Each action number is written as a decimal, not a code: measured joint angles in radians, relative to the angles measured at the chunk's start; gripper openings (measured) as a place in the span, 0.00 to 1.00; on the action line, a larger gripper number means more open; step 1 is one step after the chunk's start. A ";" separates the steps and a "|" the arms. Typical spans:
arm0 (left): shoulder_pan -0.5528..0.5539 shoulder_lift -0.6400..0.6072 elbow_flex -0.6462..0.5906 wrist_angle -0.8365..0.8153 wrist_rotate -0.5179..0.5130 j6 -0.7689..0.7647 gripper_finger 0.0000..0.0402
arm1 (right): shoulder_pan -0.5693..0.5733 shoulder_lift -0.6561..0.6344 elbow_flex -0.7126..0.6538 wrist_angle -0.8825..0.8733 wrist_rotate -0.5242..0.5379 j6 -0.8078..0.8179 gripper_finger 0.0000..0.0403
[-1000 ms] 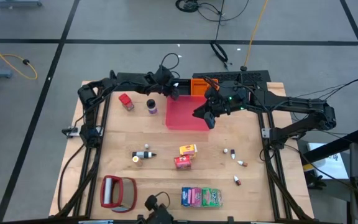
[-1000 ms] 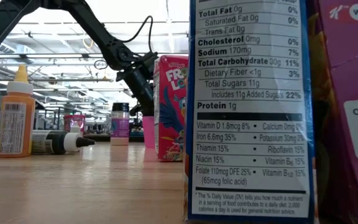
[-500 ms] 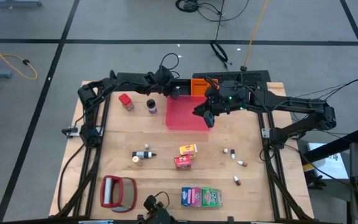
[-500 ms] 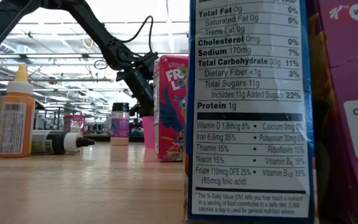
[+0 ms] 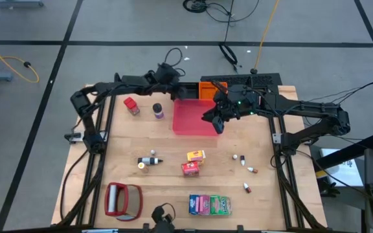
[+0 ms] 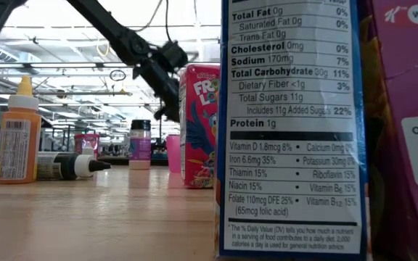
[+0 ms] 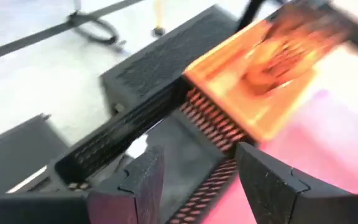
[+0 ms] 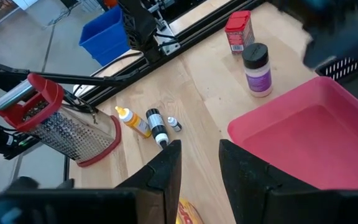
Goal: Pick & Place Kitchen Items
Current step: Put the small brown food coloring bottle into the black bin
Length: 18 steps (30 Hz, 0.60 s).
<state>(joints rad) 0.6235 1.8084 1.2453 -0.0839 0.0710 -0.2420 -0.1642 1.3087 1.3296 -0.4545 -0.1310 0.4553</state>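
My left gripper (image 7: 194, 180) hovers open and holding nothing at the table's far edge, over the corner of a black basket (image 7: 160, 130) that stands beside an orange basket (image 5: 207, 89). My right gripper (image 8: 201, 168) hangs slightly open, nothing in it, above the right part of the red tray (image 5: 193, 120). Kitchen items rest on the wood: a red container (image 5: 131, 105), a purple jar (image 5: 158, 110), a yellow carton (image 5: 196, 155), a red carton (image 5: 190, 168), coloured packets (image 5: 210, 204), small bottles (image 5: 151, 160) and tiny bottles (image 5: 241, 159).
A red-framed metal grater (image 5: 123, 200) lies near the front left corner. In the low view a packet's nutrition panel (image 6: 292, 123) and a pink packet (image 6: 405, 130) stand close to the camera and hide much of the table. Bare wood lies between the tray and the cartons.
My left gripper has risen from low beside the tray's far left corner and drawn back a little toward the table's left edge. The right arm and the items on the table have kept still.
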 joint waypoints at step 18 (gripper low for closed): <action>-0.215 -0.434 0.000 -0.086 0.139 0.109 0.50 | 0.000 0.000 0.000 -0.017 -0.001 -0.008 0.25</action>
<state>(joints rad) 0.4084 1.3743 1.2453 -0.1699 0.2096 -0.1326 -0.1642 1.3087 1.3293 -0.4713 -0.1318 0.4474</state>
